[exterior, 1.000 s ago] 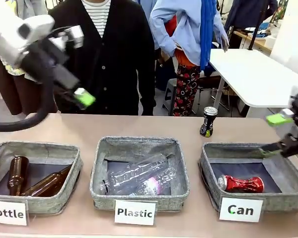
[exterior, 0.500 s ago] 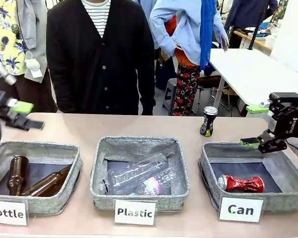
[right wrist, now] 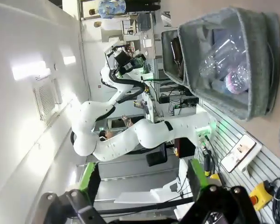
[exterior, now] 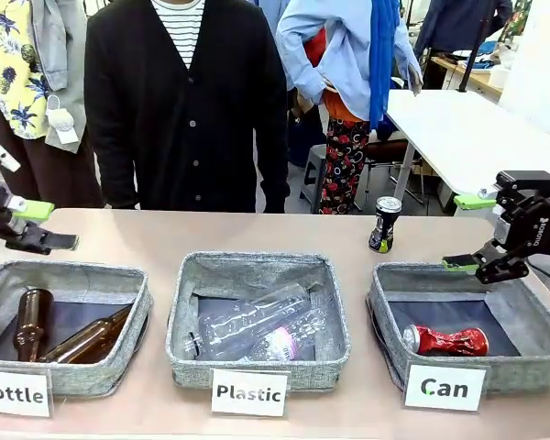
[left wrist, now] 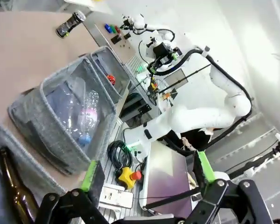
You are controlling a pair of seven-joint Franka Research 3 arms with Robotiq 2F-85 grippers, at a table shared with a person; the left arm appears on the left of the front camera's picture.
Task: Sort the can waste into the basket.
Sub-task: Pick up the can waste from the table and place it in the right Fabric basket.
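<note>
Right gripper [exterior: 467, 233], jaws spread wide and empty, hangs above the far right corner of the basket [exterior: 390, 326] labelled "Can", turned sideways so that one green pad sits above the other. In the right wrist view the same gripper [right wrist: 141, 177] shows two well-separated pads with nothing between them.

Left gripper [exterior: 38, 225], also spread wide and empty, hangs at the opposite end of the table from the "Can" basket, above the far edge of the "Bottle" basket [exterior: 73, 378]. The left wrist view confirms the gap between the fingers of this gripper [left wrist: 147, 170].

Red can [exterior: 445, 340]: lies on its side on the dark liner inside the "Can" basket, towards its front wall. This half of the sorting appears done.

Black can [exterior: 383, 225]: stands upright on the bare table, just behind the far left corner of the "Can" basket and apart from it. It is untouched by either gripper and is judged to be the one item left to sort.

The "Plastic" basket [exterior: 258, 369], immediately left of the "Can" basket, holds clear bottles [exterior: 253, 335]; the "Bottle" basket beyond it holds brown bottles [exterior: 62, 331]. Neither contains a can.
</note>
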